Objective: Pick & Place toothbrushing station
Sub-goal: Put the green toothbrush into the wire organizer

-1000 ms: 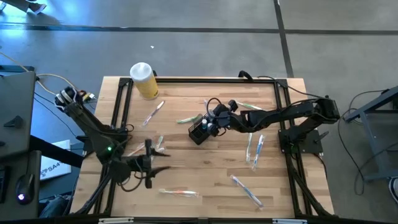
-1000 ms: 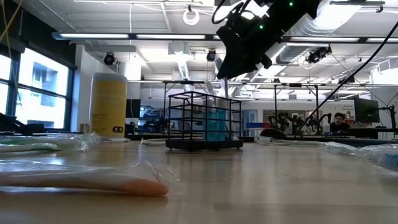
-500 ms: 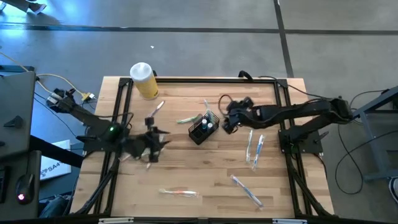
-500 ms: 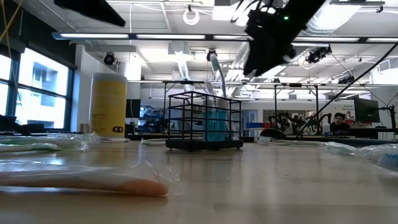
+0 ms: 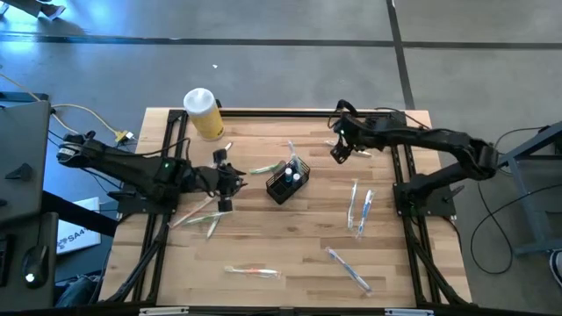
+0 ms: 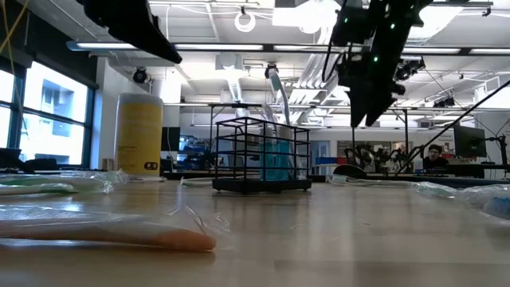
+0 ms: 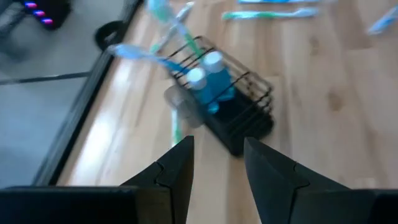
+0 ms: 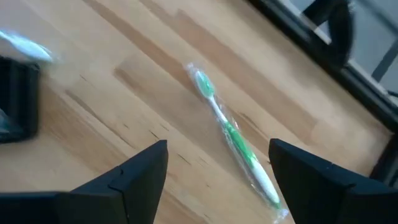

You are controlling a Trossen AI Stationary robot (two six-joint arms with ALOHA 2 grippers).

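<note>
The black caddy [image 5: 287, 179] stands upright near the middle of the tabletop [image 5: 290, 246], already holding a toothbrush and small blue bottles, with wrapped toothbrushes scattered around it. The left gripper [image 5: 226, 180] hovers just to its left with fingers partly open and empty, pointed at the caddy, while the right gripper [image 5: 338, 149] hangs spread wide and empty toward the far right corner above a green wrapped toothbrush [image 8: 233, 140]. If the left gripper drives in at this narrow opening, it could shove or tip the light caddy and spill its contents rather than straddle a wall.
</note>
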